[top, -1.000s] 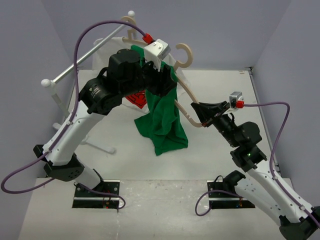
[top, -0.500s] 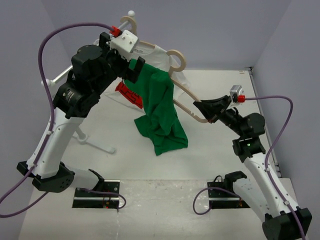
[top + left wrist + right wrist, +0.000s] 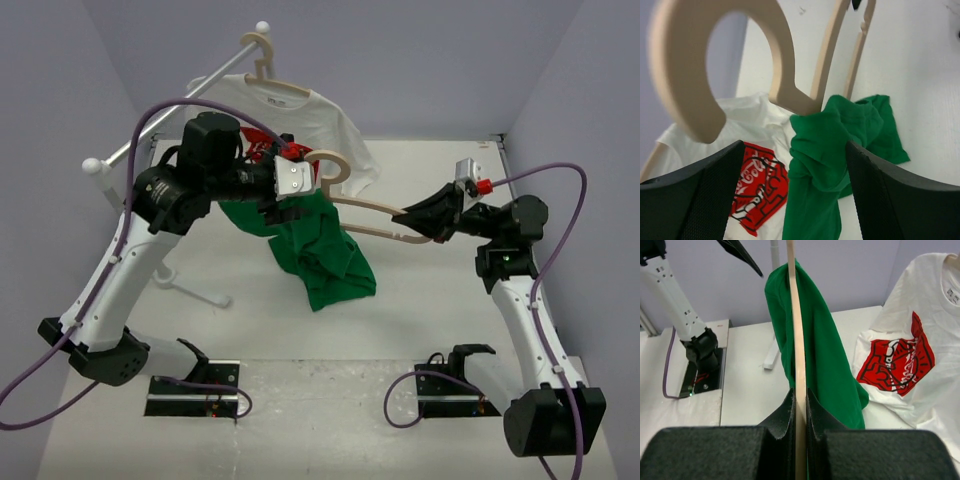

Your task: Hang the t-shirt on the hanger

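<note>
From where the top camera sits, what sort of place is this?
Probably a robot lab test cell: a left arm and right arm bolted to a white table, plain lilac walls closing it in, and a rail holding one white shirt.

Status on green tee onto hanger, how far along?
Done: the right gripper is clamped on one end of the hanger, holding it up, and the t-shirt is caught on it at the base of the hook. In hand: the left gripper sits open around that bunched cloth. Left: the shirt hangs in a clump and the gripped side is bare; it needs spreading over both shoulders.
</note>
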